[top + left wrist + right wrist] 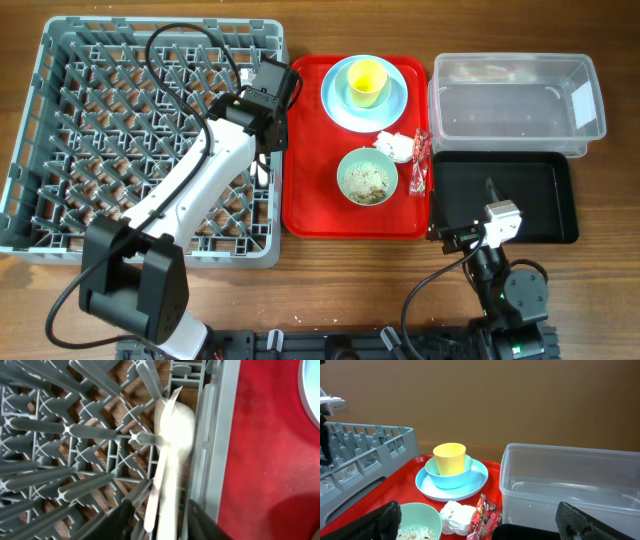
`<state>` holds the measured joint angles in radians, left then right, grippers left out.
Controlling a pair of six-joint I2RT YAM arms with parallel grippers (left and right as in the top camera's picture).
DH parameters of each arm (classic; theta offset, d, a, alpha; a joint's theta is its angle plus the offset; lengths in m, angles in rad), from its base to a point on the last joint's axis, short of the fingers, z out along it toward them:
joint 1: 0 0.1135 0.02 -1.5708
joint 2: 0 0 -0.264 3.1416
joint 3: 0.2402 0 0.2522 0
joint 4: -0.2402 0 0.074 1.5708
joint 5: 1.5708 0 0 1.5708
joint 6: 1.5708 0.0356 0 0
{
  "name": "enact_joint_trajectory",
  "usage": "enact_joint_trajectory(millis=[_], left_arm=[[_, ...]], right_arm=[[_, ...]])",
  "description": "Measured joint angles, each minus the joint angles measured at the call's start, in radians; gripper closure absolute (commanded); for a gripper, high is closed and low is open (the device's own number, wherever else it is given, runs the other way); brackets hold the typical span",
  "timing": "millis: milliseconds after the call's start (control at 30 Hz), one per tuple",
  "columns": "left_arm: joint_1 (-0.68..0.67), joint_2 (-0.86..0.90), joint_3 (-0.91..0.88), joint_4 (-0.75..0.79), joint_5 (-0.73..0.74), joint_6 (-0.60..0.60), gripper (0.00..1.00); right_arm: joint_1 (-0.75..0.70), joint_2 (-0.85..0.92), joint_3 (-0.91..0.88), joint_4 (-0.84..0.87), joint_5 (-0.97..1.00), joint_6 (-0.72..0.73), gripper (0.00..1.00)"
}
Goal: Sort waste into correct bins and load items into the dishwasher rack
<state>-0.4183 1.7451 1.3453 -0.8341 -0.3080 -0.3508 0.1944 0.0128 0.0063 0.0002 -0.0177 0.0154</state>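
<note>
My left gripper point(270, 88) hangs over the right edge of the grey dishwasher rack point(60, 120). In the left wrist view its jaws point(159, 512) stand open, with the white spoon point(176, 425) and the knife lying loose between them on the rack's pegs. On the red tray sit a pale-blue plate point(338, 108) carrying a yellow cup point(366, 82), a mint bowl point(367, 177) of rice scraps, a crumpled napkin point(395, 146) and a red wrapper point(420, 160). My right gripper point(462, 237) waits open and empty by the black tray's front corner, facing the wrapper point(485, 512).
The flat red serving tray point(310, 205) lies between the rack and the two bins. The clear tub point(515, 95) stands at the back right, the black tray point(505, 200) in front of it. In the right wrist view the cup point(450, 457) sits in a small bowl on the plate.
</note>
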Motion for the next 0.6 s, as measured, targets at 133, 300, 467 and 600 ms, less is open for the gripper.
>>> enact_joint_trajectory(millis=[133,300,467,600], left_arm=[[0.0,0.0,0.0,-0.001,0.0,0.002,0.5],[0.003,-0.099,0.037,-0.102,0.004,-0.04,0.04],[0.135,-0.568,0.089,-0.216,0.011,-0.149,0.0],[0.249,-0.767,0.094,-0.293,0.007,-0.168,0.0]], right_arm=[[0.0,0.0,0.0,0.0,0.0,0.0,0.0],[0.0,0.0,0.0,0.0,0.0,0.0,0.0],[0.0,0.0,0.0,0.0,0.0,0.0,0.0],[0.0,0.0,0.0,0.0,0.0,0.0,0.0]])
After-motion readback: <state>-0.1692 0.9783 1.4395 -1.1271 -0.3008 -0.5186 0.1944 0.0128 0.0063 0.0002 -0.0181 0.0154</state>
